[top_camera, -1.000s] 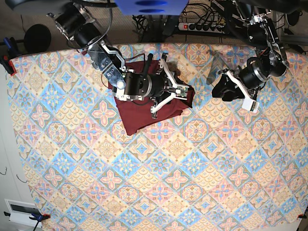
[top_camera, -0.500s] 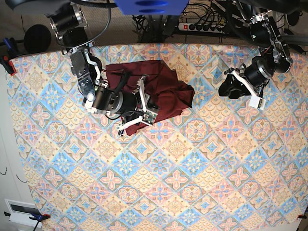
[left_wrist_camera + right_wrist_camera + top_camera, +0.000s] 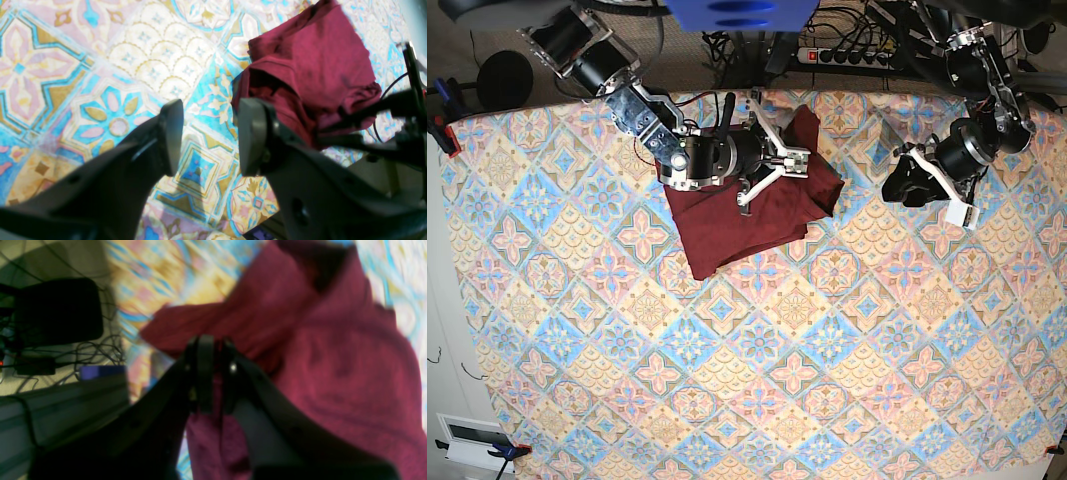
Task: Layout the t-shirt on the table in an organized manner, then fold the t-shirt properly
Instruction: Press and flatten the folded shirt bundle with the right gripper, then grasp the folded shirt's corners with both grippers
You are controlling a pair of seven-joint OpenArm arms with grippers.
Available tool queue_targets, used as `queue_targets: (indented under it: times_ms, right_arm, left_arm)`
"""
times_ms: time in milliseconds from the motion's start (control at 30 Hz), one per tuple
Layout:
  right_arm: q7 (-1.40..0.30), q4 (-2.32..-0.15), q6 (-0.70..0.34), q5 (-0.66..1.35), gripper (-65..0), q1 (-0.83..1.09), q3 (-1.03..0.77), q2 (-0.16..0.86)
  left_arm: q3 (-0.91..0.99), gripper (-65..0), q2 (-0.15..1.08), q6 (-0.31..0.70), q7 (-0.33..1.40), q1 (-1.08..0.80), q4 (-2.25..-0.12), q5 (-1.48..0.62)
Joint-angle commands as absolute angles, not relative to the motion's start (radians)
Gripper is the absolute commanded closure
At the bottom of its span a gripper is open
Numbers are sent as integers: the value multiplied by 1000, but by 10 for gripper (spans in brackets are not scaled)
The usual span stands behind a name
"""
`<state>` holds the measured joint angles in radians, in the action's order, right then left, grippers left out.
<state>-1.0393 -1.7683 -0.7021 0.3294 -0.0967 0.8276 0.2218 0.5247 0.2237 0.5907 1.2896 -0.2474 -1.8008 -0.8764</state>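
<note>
T-shirt sits bunched toward twelve o'clock on the bench, not yet spread out. Your right claw has swung back over it and pinched narrow onto a fold it now lifts, so layout is only beginning. Your left claw hangs part-open and empty at two o'clock.

**Even light overhead, blur at the wrists**

The base view is evenly bright and sharp, with short soft shadows beside the t-shirt. The right wrist view is fairly bright but blurred in places. The left wrist view glares white beyond the t-shirt.
</note>
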Motion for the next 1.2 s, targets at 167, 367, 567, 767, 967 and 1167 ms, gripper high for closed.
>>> queue_targets:
  times_ms: [167, 367, 567, 767, 967, 1167]
  right_arm:
    - [-1020, -1791, -698, 332, -39, -147, 702, 223]
    - [-984, -1785, -698, 334, -40, -148, 463, 223]
    - [-986, -1781, -698, 334, -40, -183, 397, 223]
    - [-987, -1650, -698, 334, -40, -249, 401, 220]
    - [-986, -1532, -698, 334, -40, -263, 458, 220]
    - [-984, -1454, -698, 326, -39, -286, 545, 220]
  left_arm:
    - [453, -248, 232, 593, 1273, -252, -1822, -903]
    - [286, -247, 232, 593, 1271, -303, -1879, -897]
    - [177, -39, 232, 593, 1267, -337, -1911, -895]
    - [174, 0, 223, 593, 1239, -331, -1905, -765]
    - [170, 0, 136, 593, 1178, -277, -1859, -579]
    - [171, 0, 65, 593, 1165, -159, -1696, -501]
